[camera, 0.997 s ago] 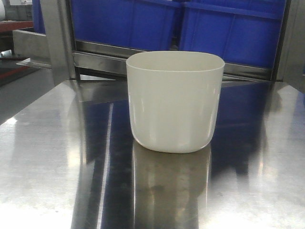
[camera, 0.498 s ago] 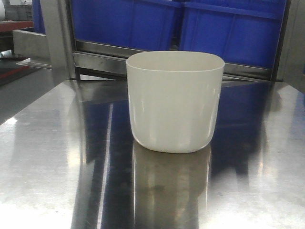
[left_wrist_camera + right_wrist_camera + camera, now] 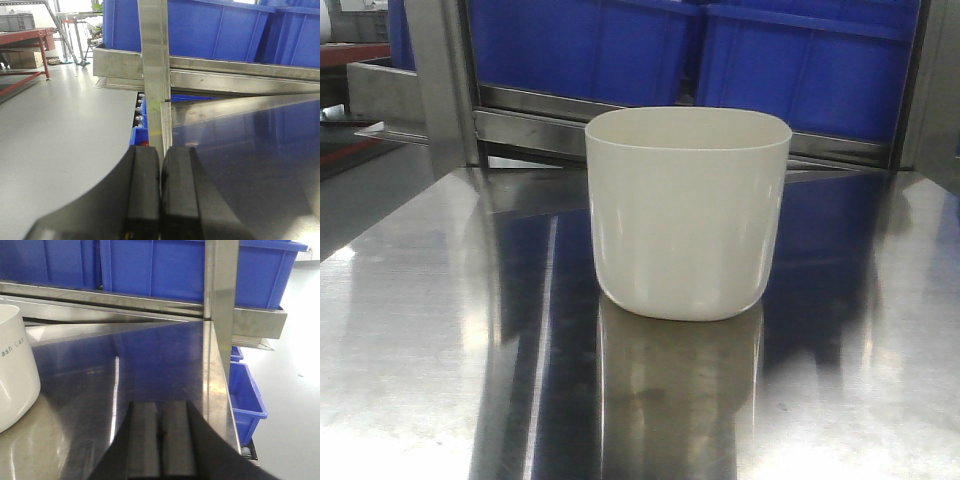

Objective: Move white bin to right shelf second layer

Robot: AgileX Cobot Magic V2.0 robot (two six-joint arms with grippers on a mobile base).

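The white bin (image 3: pixel 688 215) stands upright on the steel tabletop (image 3: pixel 420 330), near the middle of it in the front view, with its open mouth facing up and its rounded base mirrored in the shiny surface. Nothing touches it. In the right wrist view the same bin shows at the left edge, with faint grey lettering on its wall.

Behind the bin a steel shelf rail (image 3: pixel 540 115) runs across, and 2 blue crates (image 3: pixel 580 45) sit side by side on it, well above the tabletop level. A steel upright post (image 3: pixel 440 80) rises at the back left corner of the table.

The left gripper (image 3: pixel 161 195) hangs over the left edge of the table, facing the post, its 2 black fingers (image 3: pixel 142 192) pressed flat together with only a thin seam between them and nothing held. The right gripper (image 3: pixel 160 440) sits low over the table's right part, well apart from the bin, its 2 fingers (image 3: pixel 145 440) likewise closed against each other on nothing. Beyond the table's right edge, smaller blue crates (image 3: pixel 245 395) sit on a lower level.
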